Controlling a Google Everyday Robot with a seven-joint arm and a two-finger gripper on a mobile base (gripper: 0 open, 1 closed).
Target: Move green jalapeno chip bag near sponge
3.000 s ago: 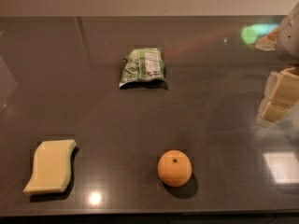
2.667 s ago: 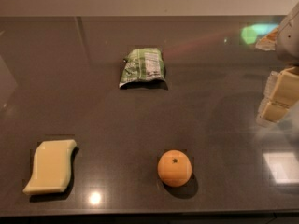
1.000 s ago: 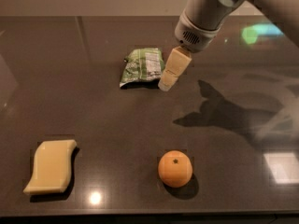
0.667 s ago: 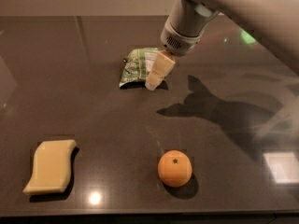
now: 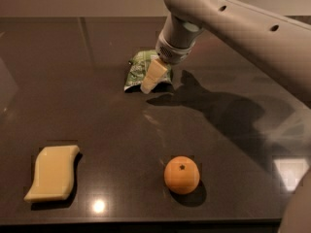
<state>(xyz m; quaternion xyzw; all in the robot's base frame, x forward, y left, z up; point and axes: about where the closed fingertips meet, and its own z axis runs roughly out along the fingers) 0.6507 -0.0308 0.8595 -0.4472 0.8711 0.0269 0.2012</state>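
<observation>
**Dim scene, glossy glare**

You have a dark, reflective worktop [image 5: 97, 106] lit from above. The tool [image 5: 151, 79], at the green jalapeno chip bag's [image 5: 137, 72] right edge, throws a broad shadow rightward with its arm [image 5: 243, 28]. Glare spots sit beside the sponge [image 5: 52, 173] and at the right edge.

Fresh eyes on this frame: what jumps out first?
The big grey arm reaches from the upper right, its gripper at the green jalapeno chip bag, far centre of the dark table. Up front, a bright orange sits right of centre and the sponge lies at the left.
</observation>
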